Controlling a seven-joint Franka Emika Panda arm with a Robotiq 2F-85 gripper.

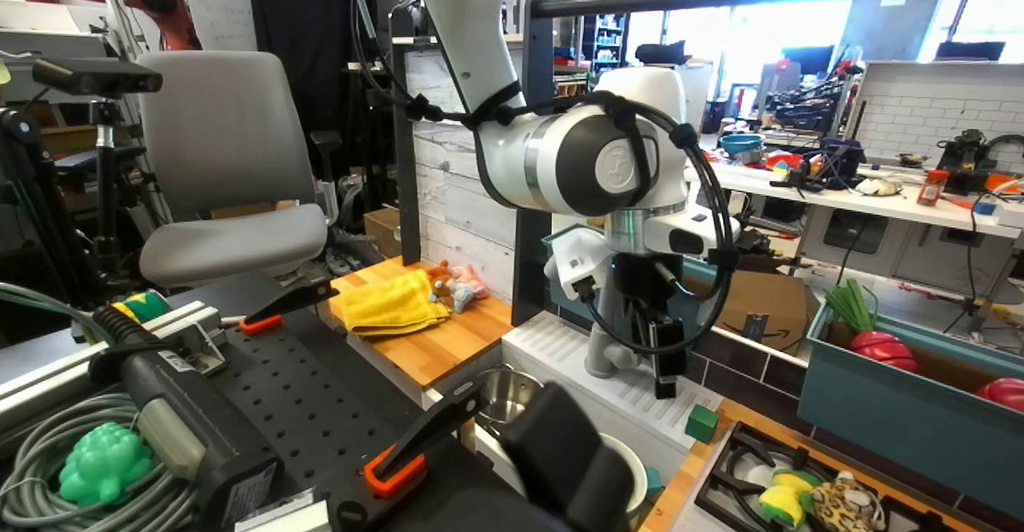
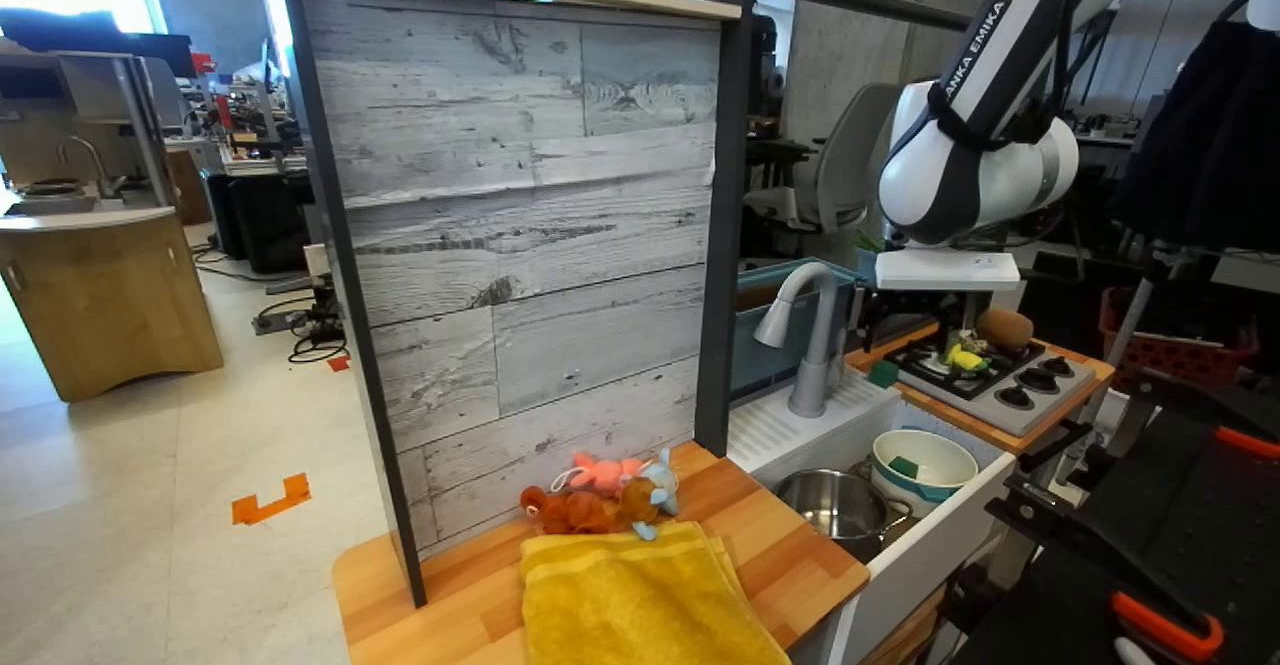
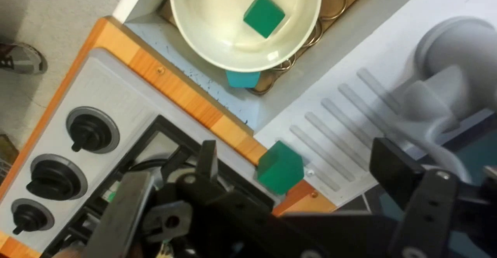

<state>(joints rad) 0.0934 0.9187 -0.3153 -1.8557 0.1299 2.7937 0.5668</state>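
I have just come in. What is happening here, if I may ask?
A robot arm holds its open gripper near a green block without touching it; nothing appears to be held. That block rests where the white ledge meets the wooden counter edge, beside the stove. A second green block lies inside the cream bowl, which stands in the sink next to a steel pot.
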